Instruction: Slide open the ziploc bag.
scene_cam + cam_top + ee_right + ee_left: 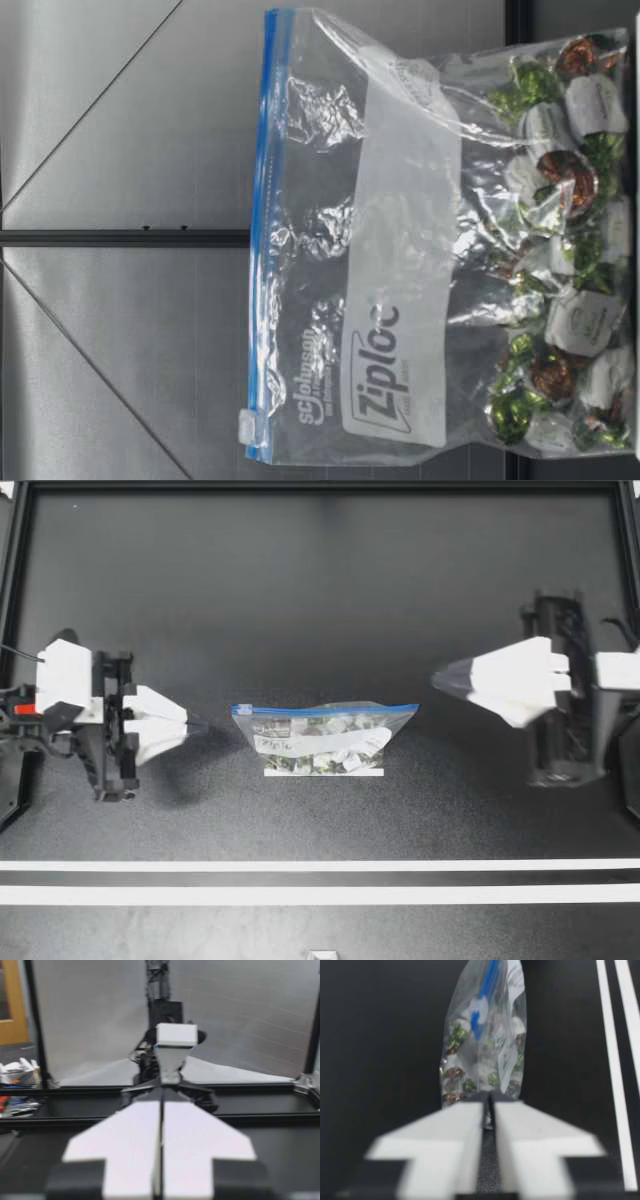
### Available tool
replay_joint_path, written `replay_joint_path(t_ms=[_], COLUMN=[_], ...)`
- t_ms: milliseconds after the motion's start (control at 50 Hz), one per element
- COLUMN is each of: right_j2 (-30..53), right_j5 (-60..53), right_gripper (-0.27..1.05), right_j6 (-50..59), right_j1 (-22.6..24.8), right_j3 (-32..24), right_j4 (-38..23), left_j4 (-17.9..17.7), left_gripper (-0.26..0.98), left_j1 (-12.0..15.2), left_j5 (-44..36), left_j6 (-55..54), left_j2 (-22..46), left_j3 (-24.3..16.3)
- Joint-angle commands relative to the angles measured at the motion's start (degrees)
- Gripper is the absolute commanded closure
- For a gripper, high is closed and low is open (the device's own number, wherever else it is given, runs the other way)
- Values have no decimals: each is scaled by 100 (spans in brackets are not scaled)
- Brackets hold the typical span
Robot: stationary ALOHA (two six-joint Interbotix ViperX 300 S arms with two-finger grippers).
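A clear ziploc bag (pixel 325 738) of wrapped candies stands mid-table, its blue zip strip (pixel 330 710) on top and the slider (pixel 244 710) at the end nearer my left arm. My left gripper (pixel 200 723) is low, a short way from that end, pointing at it, slightly open and empty. In the left wrist view the bag (pixel 485 1045) stands just ahead of the gripper (pixel 488 1097), its white slider (pixel 480 1008) higher up. My right gripper (pixel 437 680) hovers beyond the other end, shut and empty. The low view shows the upright bag (pixel 400 250), its zip strip (pixel 262 240) and slider (pixel 245 423), but no gripper.
Two white tape lines (pixel 320 880) cross the table in front of the bag. A black frame (pixel 320 486) borders the table's far and side edges. In the right wrist view my left arm (pixel 175 1035) shows across the table, beyond my right gripper (pixel 161 1092).
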Motion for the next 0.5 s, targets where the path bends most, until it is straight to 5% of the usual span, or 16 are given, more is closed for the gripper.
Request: replay_joint_path(t_ms=[0,80,480], right_j2=[281,589,2083], right_j5=[-53,-53,-9], right_gripper=[93,89,39], right_j6=[-26,-44,-79], right_j1=[-158,-202,-211], right_j3=[-369,-580,-1644], right_j4=[0,-9,-62], left_j4=[-26,-53,-35], left_gripper=[39,30,31], left_j1=[9,9,9], left_j5=[-220,-387,-1362], left_j6=[0,9,-62], left_j2=[176,334,1107], left_j3=[-185,-237,-483])
